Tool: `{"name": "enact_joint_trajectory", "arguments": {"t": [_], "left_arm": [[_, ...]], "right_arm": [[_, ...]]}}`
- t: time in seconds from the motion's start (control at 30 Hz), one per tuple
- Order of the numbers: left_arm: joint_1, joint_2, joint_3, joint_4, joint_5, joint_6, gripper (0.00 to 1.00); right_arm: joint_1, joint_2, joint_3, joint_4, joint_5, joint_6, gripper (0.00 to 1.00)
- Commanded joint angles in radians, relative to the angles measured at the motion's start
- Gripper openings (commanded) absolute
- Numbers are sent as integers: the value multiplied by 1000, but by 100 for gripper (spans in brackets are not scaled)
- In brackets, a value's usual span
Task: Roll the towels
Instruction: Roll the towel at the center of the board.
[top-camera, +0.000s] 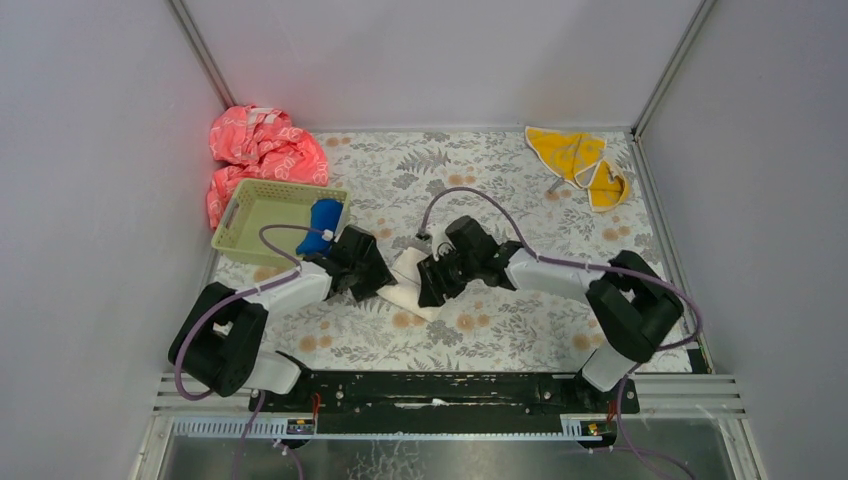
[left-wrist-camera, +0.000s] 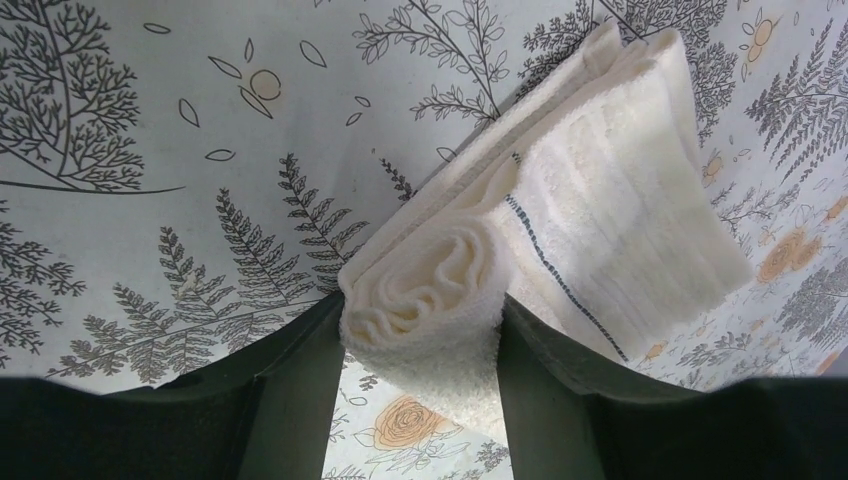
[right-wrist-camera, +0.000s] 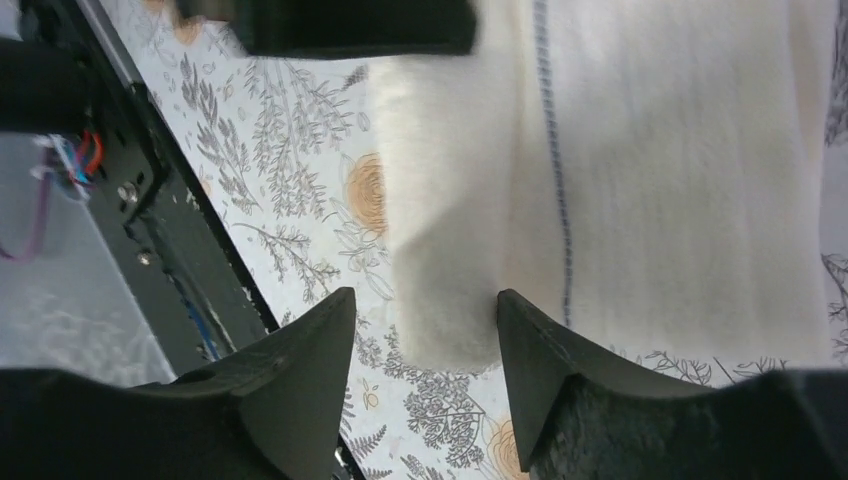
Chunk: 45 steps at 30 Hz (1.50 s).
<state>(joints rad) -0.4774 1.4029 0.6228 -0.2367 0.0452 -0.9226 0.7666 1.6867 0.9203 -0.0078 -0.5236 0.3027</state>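
Top cam: I'm on the cream towel (top-camera: 408, 290), mid-table on the floral mat (top-camera: 480, 170), w/ the L gripper (top-camera: 368, 275) and R gripper (top-camera: 437, 283) nosed in at it from either side. Blue towel (top-camera: 322, 225) is already a tight roll at the right end of the green basket (top-camera: 262, 215), inside it as far as I can tell. Yellow towel (top-camera: 580, 160) lies crumpled and unrolled in the far right corner, well apart. Pink cloth (top-camera: 260, 150) is heaped behind the basket, not my job. My read: one of three done, second mid-roll.

L wrist cam: the rolled end of the cream towel sits between my fingers (left-wrist-camera: 290, 400), both pressing its sides, so a pinch on the roll. Soft terry spiral shows end-on. The rest runs away flat, folded into a long multi-layer strip w/ a thin grey stripe (left-wrist-camera: 560, 270) along it. Plush, squashy stuff; I'd expect the roll to slacken if let go.

R wrist cam: a bit blurred. Jaws stand apart w/ the roll's other end between them. It looks to be against one finger w/ a clear gap at the other, so no grip. Black rail (right-wrist-camera: 150, 220) at left.

Next, imo: R has to close on its end, then both wrists turn together at an even pace toward the flat tail, keeping tension so the roll doesn't cone or loosen. Then into the basket.
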Motion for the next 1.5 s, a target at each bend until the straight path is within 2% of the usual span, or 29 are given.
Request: {"name": "enact_joint_trajectory", "arguments": {"t": [0.0,0.23,0.67,0.77,0.83,0.93,1.07,1.1,1.3,1.47], "left_arm": [[-2,46,-12,-10,-32,29,52],[-3,51,-14,-10,-27,34,53],[-3,52,-7,-13,-26,45,52],[-3,51,2,-18,-28,49,53],[-3,45,11,-26,-32,51,52],[-3,17,25,-43,-44,52,53],[-3,-46,40,-90,-73,53,60],[-3,-67,43,-104,-83,53,62],[-3,-197,34,-181,-133,40,77],[-3,-236,27,-191,-103,28,79]], "right_arm": [[143,-135,29,-79,348,-186,62],[348,-153,30,-69,681,-349,65],[394,68,41,-94,796,-409,65],[393,83,37,-106,776,-408,61],[393,85,35,-115,753,-401,51],[388,87,40,-133,664,-380,31],[327,76,53,-144,409,-306,10],[300,69,51,-133,339,-276,7],[141,98,57,-103,8,-111,5],[56,173,35,-9,-239,38,5]]}}
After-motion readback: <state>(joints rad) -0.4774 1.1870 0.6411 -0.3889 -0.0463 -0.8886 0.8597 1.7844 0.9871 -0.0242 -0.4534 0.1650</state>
